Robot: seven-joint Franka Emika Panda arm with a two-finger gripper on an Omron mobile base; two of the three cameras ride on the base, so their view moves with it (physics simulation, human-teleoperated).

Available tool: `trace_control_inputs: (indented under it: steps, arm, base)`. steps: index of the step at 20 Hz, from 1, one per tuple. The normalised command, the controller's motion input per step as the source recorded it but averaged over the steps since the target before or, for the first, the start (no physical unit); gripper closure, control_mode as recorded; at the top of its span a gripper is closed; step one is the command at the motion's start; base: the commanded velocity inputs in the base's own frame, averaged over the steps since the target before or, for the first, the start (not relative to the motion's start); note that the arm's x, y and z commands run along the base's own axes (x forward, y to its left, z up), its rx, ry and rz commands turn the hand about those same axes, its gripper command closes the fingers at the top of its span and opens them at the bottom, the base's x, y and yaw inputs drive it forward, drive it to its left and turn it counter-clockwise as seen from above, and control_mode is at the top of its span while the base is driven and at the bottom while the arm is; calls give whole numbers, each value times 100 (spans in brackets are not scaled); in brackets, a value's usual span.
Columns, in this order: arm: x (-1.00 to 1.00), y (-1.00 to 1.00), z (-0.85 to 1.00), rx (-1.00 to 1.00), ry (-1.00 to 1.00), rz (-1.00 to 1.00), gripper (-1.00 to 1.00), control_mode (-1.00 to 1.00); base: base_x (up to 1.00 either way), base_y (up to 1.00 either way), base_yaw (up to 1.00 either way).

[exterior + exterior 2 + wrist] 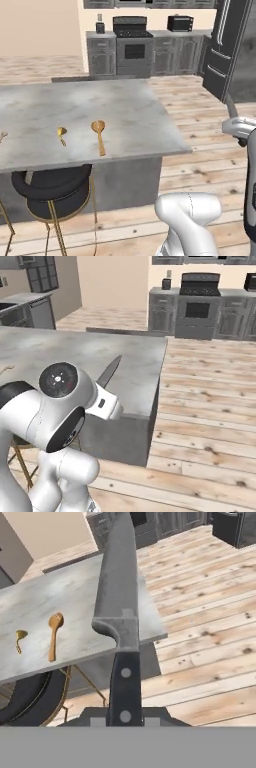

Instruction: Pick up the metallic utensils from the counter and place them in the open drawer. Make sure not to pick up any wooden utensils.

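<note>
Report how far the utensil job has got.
Done: the knife is off the counter, its black handle clamped in the gripper with the blade pointing away from the hand. In hand: it is carried beside the island, over the wooden floor. Left: putting it in the drawer, which I cannot see here. The long wooden spoon lies untouched on the stone, as it should; the smaller gold metal piece is still to be picked up.

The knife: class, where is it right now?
The knife is gripped by its black handle in the tool, lifted beyond the counter's right end, its blade pointing away over the wooden floor.
</note>
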Motion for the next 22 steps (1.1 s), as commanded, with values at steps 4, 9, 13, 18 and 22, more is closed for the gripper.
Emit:
trace_control_inputs:
  steps: [4,9,13,18,22]
  arm:
    - [0,0,0,0,0,0,100,100]
    - [0,0,0,0,0,0,100,100]
    - [0,0,0,0,0,0,100,100]
    - [0,0,0,0,0,0,100,100]
    - [0,0,0,0,0,0,100,100]
  base:
    - [12,-100,35]
    - [12,-100,50]
    - [15,-100,58]
    - [16,-100,53]
    - [19,-100,52]
